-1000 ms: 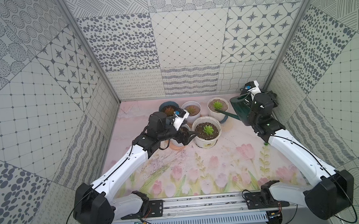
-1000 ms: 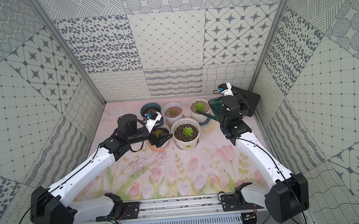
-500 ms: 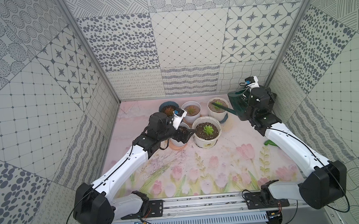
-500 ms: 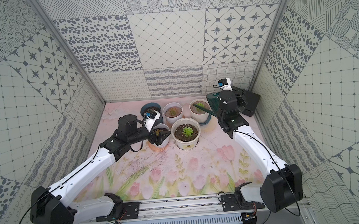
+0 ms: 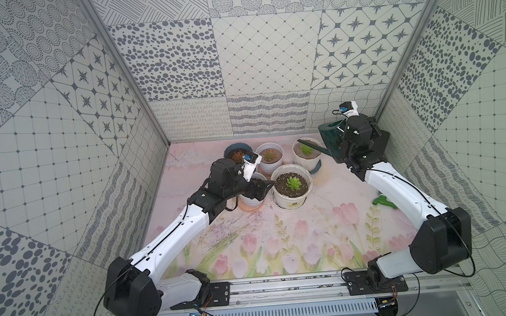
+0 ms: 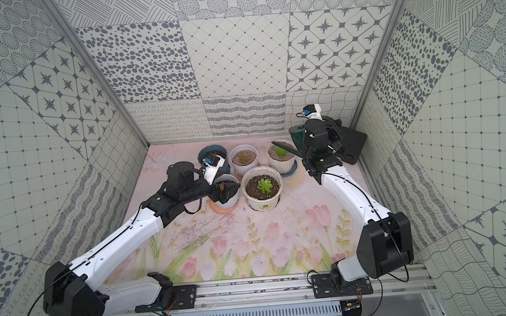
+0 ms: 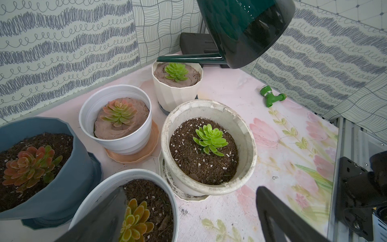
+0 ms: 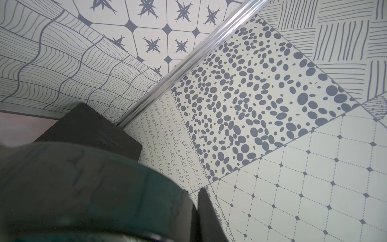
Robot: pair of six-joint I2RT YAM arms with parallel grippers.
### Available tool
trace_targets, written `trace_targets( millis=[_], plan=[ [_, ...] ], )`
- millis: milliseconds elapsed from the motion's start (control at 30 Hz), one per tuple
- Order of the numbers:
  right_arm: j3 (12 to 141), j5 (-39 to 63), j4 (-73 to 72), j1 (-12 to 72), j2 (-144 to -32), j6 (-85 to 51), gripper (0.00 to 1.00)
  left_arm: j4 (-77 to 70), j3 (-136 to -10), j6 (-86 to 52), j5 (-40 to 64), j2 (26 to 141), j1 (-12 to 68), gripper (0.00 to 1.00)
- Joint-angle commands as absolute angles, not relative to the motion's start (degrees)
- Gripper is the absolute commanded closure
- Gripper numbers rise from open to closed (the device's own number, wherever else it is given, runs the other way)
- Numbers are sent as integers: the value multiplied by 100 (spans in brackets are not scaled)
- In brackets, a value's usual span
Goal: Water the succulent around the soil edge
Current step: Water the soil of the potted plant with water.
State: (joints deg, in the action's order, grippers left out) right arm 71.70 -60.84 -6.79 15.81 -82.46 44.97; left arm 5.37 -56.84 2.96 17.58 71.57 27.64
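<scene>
nearest my base, my left claw (image 5: 266, 190) hung wide open with nothing in it, above a white pot (image 7: 146, 174) that held an orange-tipped succulent (image 7: 136, 218). one finger (image 7: 100, 218) sat over that pot's soil. the other finger (image 7: 278, 218) was out over the floral mat (image 5: 283, 239).

just beyond, one fingertip came close to the rim of the worn white pot (image 7: 209, 104), though i could not tell if it touched. the green succulent (image 7: 210, 139) stood upright in the middle of its dark soil, a little past the left claw and well short of my right one.

farther back stood three more pots in a row: a blue-grey pot (image 7: 62, 167), a smooth white pot (image 7: 117, 142) on a peach saucer, and a ribbed cream pot (image 7: 176, 94). a green hose fitting (image 7: 271, 97) lay off by the right wall.

farthest, in the back right corner, my right claw (image 5: 342, 145) was clamped shut on the dark green watering can (image 7: 240, 27) and held it up off the mat. its spout (image 7: 188, 59) ran roughly level over the far rim of the ribbed cream pot, above the back succulent (image 7: 176, 71). so the spout was behind the worn pot rather than over it. a black box (image 5: 379, 145) sat behind the can.
</scene>
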Motion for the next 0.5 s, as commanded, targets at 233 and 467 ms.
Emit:
trace_targets(
  millis=[233,467],
  plan=[
    [6259,-5511,1023,1100,-5882,826,100,168,-5747,-517,1208,6980,2717,0],
    [5656,-4474,1959,1109,-4180,-811,100,1003,-6191,-1608,-122,6673,2744,1]
  ],
)
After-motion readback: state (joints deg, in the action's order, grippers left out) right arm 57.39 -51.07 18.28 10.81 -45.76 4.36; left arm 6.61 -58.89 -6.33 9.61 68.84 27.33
